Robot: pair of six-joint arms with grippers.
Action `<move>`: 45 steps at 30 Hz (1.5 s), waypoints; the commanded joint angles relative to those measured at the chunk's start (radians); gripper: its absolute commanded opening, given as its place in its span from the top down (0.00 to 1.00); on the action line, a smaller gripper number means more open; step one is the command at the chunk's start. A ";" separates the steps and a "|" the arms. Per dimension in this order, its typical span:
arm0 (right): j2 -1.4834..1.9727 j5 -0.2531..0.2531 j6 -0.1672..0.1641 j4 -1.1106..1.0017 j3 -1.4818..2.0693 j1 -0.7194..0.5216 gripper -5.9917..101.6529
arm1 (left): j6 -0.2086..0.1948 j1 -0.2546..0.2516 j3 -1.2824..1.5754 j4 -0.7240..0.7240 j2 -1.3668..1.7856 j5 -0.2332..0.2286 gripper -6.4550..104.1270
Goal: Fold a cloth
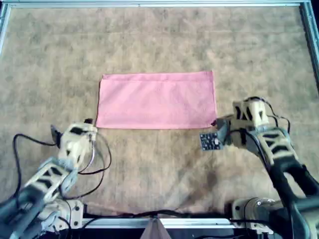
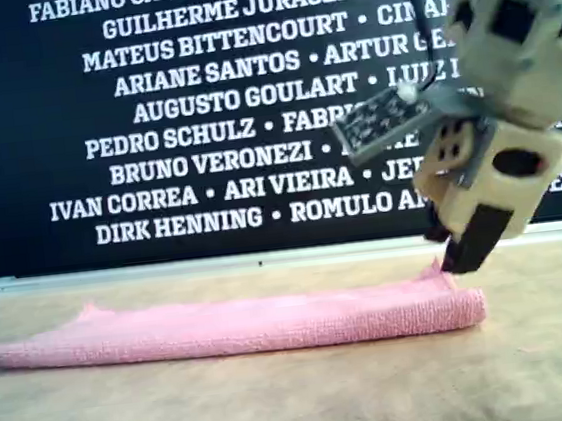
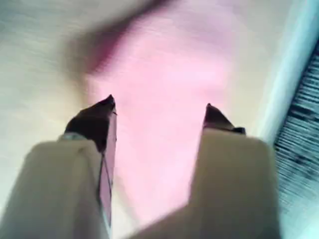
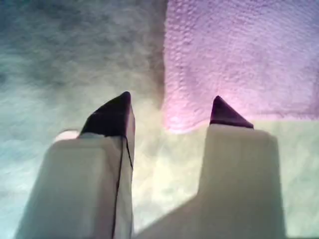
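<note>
The pink cloth (image 1: 157, 99) lies flat on the mat as a wide rectangle, and in the exterior view (image 2: 233, 326) it looks like a low folded stack. My first gripper (image 1: 215, 123) is open at the cloth's near corner on the overhead view's right. It hangs just above that end in the exterior view (image 2: 458, 252). The first wrist view is blurred and shows the cloth (image 3: 164, 99) stretching away between the spread jaws (image 3: 159, 107). My second gripper (image 1: 88, 122) is open beside the near corner on the overhead view's left. That cloth corner (image 4: 239, 50) lies just beyond its fingertips (image 4: 172, 102).
The mottled tan-brown mat (image 1: 159, 164) covers the table. A metal rail (image 1: 149, 4) runs along the far edge, with a black lettered wall (image 2: 202, 128) behind. A small dark board (image 1: 209, 141) hangs off the first arm's wrist. Loose cables (image 1: 99, 159) trail by the second arm.
</note>
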 commanded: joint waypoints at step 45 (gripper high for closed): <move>-0.067 -0.020 -0.195 -0.433 0.190 -0.183 0.35 | 0.003 0.247 0.227 -0.011 0.672 0.002 0.37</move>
